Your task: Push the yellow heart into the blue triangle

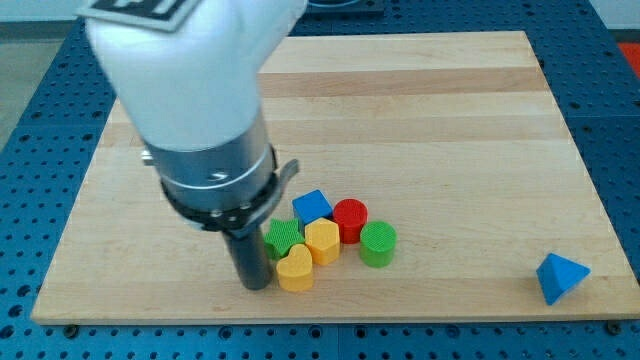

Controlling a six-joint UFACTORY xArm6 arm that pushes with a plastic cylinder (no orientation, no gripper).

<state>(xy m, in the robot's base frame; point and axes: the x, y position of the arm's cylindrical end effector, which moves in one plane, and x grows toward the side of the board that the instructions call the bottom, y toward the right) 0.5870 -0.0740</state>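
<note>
The yellow heart [295, 268] lies near the view's bottom, at the lower left of a cluster of blocks. The blue triangle [560, 277] sits alone far to the view's right, near the board's bottom right corner. My tip [255, 284] is down at the board just left of the yellow heart, touching or almost touching its left side. The arm's white and grey body covers the board's upper left.
The cluster holds a yellow hexagon [322, 241], a green block [283, 237] partly behind the rod, a blue cube [312, 207], a red cylinder [350, 219] and a green cylinder [378, 243]. The wooden board [450, 120] ends close below the heart.
</note>
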